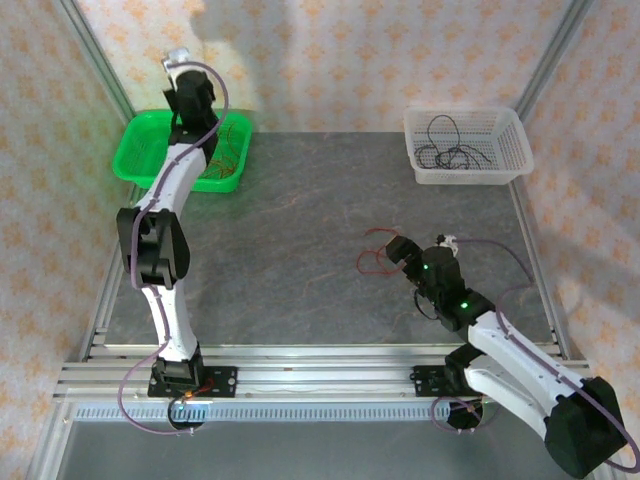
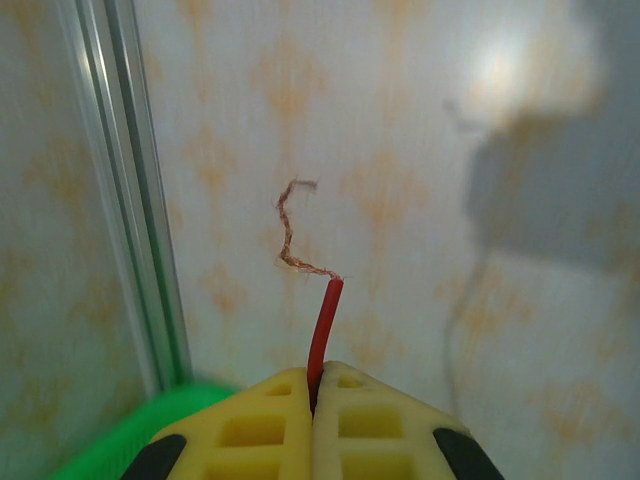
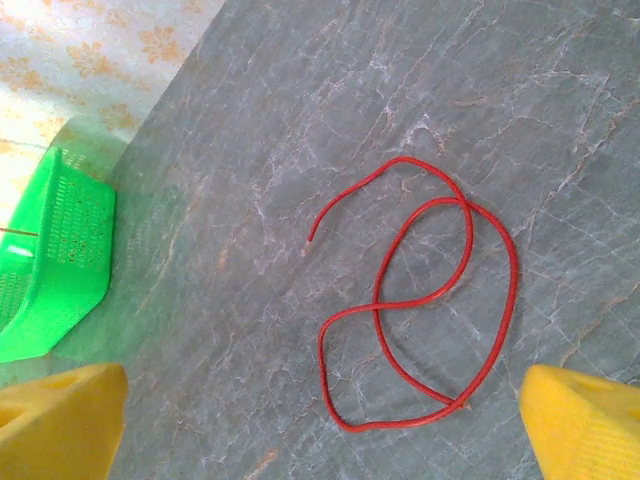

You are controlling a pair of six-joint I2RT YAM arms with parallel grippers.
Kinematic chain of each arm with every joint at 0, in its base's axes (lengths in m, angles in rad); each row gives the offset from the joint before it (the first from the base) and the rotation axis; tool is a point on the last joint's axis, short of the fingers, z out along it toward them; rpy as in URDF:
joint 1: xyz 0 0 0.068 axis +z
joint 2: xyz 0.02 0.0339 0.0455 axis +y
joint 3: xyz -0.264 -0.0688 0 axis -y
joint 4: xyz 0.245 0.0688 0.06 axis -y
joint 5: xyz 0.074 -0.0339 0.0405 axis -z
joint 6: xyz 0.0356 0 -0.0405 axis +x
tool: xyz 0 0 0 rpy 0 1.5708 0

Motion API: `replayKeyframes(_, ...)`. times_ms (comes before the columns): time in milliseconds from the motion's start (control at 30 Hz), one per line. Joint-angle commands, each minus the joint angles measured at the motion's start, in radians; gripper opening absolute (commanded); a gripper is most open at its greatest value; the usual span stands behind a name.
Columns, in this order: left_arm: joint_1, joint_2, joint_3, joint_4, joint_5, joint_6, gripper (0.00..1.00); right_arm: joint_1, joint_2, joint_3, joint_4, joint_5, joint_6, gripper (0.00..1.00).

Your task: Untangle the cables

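Veined grey tabletop, looped red cable, right gripper spread; left gripper tight on frayed cable.

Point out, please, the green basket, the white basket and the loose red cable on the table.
green basket [image 1: 127,150], top view, left wall
white basket [image 1: 470,176], top view, front wall
red cable [image 3: 515,290], right wrist view, outer loop

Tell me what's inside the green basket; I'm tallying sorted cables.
Red cables loop inside the green basket; the left arm covers its middle, so whatever lies beneath is hidden.
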Motion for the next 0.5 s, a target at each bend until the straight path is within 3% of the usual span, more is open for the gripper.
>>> replayKeyframes(0,0.011,-0.023,-0.069,-0.003,-0.006,-0.123,0.0,-0.002,0.002,-0.015,0.026,0.002,-0.002,1.0)
replayKeyframes(300,0.074,0.115,0.048,-0.347,0.125,-0.345,0.0,-0.002,-0.049,-0.036,-0.022,0.001,-0.012,1.0)
replayKeyframes(467,0.128,0.237,0.213,-0.579,0.284,-0.452,0.0,-0.002,-0.06,-0.041,-0.044,0.0,-0.016,1.0)
